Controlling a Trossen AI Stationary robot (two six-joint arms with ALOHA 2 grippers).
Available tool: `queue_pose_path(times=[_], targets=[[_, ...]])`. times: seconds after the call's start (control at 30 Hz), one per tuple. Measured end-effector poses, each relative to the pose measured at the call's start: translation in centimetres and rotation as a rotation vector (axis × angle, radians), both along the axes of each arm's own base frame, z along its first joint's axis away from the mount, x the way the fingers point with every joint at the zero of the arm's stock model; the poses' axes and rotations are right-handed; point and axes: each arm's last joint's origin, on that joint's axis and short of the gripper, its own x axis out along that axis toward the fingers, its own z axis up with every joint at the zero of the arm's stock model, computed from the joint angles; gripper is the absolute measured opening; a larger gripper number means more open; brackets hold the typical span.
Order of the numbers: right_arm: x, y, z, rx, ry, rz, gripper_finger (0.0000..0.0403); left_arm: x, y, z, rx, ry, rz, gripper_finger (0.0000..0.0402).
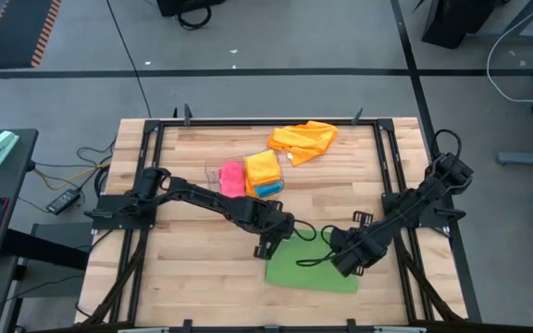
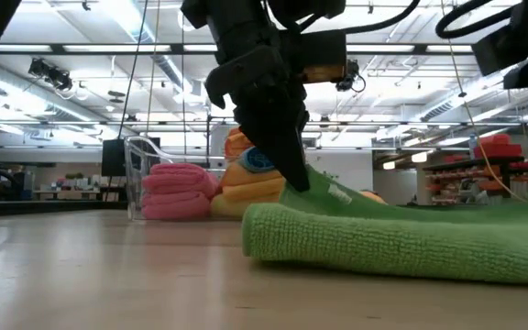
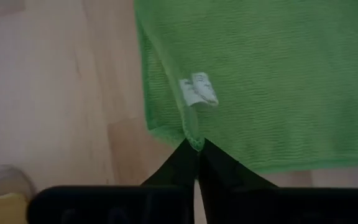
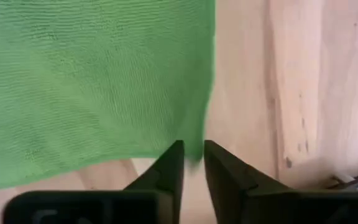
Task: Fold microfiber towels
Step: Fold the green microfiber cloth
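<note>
A green microfiber towel (image 1: 311, 270) lies flat on the wooden table near its front edge. In the low view its near edge (image 2: 356, 240) looks thick. My left gripper (image 1: 270, 244) is shut on the towel's far left corner, close to a white label (image 3: 197, 91). My right gripper (image 1: 348, 265) stands at the towel's right side. Its fingers are a little apart, with the cloth's corner (image 4: 199, 149) at the gap. Both grippers point steeply down. My left gripper pinches the green towel's edge (image 3: 194, 142) beside the corner, between its two fingertips. The fingers come slanting down from above (image 2: 293, 174). The pinched part is raised into a ridge (image 2: 324, 194), and the remainder of the towel lies on the table. My right gripper: I cannot tell whether its fingers touch the towel's corner.
A clear bin (image 1: 213, 170) behind the left gripper holds folded pink (image 1: 232, 178), orange (image 1: 262, 166) and blue (image 1: 268, 191) towels. A loose orange towel (image 1: 303, 141) lies crumpled at the far edge. Bare wood (image 1: 192, 268) shows to the left of the green towel.
</note>
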Motion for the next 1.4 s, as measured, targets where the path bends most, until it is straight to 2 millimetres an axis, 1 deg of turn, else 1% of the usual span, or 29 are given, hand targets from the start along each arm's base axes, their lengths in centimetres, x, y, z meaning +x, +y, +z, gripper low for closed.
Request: queue_pose_path(times=[0.07, 0.13, 0.3, 0.37, 0.47, 0.53, 0.6, 0.73, 0.8, 0.87, 1.0, 1.1, 1.17, 1.3, 1.4], targets=[[-0.2, -0.3, -0.1, -0.016, 0.019, -0.008, 0.01, 0.0, 0.2, 0.0, 0.009, -0.001, 0.013, 0.0032], [-0.3, -0.3, 0.0, -0.024, 0.031, -0.018, 0.0123, 0.0, 0.3, 0.0, 0.017, 0.0, 0.022, 0.0057], [-0.6, -0.4, 0.0, -0.046, 0.053, -0.04, 0.0165, 0.0, 0.3, 0.0, 0.026, 0.001, 0.025, 0.0133], [-0.6, -0.1, 0.1, -0.034, 0.036, -0.028, 0.0174, 0.0, 0.3, 0.0, 0.034, -0.001, 0.019, 0.0162], [-0.1, 0.7, 0.2, -0.006, -0.045, -0.002, 0.0179, 0.0, 0.4, 0.1, 0.037, -0.008, 0.025, 0.0198], [0.0, 1.1, 0.2, -0.007, -0.083, 0.013, 0.018, 0.1, 0.7, 0.1, 0.012, -0.007, 0.037, 0.0214], [0.1, 1.4, 0.2, 0.003, -0.118, 0.02, 0.018, 0.4, 1.3, 0.2, -0.063, -0.011, 0.067, 0.0221], [0.2, 2.0, 0.2, 0.019, -0.164, 0.03, 0.0179, 0.8, 3.5, 0.0, -0.234, 0.012, 0.14, 0.0218], [0.3, 2.3, 0.2, 0.028, -0.191, 0.034, 0.0179, 1.2, 4.4, -0.7, -0.296, 0.025, 0.175, 0.0213], [0.2, 2.5, 0.2, 0.032, -0.209, 0.038, 0.0179, 1.4, 4.7, -1.7, -0.324, 0.043, 0.185, 0.0209], [0.1, 2.7, 0.2, 0.02, -0.227, 0.038, 0.0179, 1.8, 3.5, -3.7, -0.296, 0.062, 0.177, 0.021], [0.1, 2.7, 0.2, 0.019, -0.229, 0.038, 0.0179, 2.0, 2.8, -4.1, -0.274, 0.052, 0.166, 0.0208], [0.2, 2.7, 0.2, 0.019, -0.229, 0.041, 0.0179, 2.0, 2.4, -4.1, -0.249, 0.043, 0.155, 0.0199], [0.2, 2.7, 0.2, 0.023, -0.236, 0.043, 0.0179, 1.9, 1.7, -4.1, -0.154, 0.02, 0.145, 0.0162], [0.4, 2.8, 0.2, 0.032, -0.248, 0.042, 0.0179, 1.9, 1.5, -4.1, -0.124, 0.013, 0.124, 0.0116]])
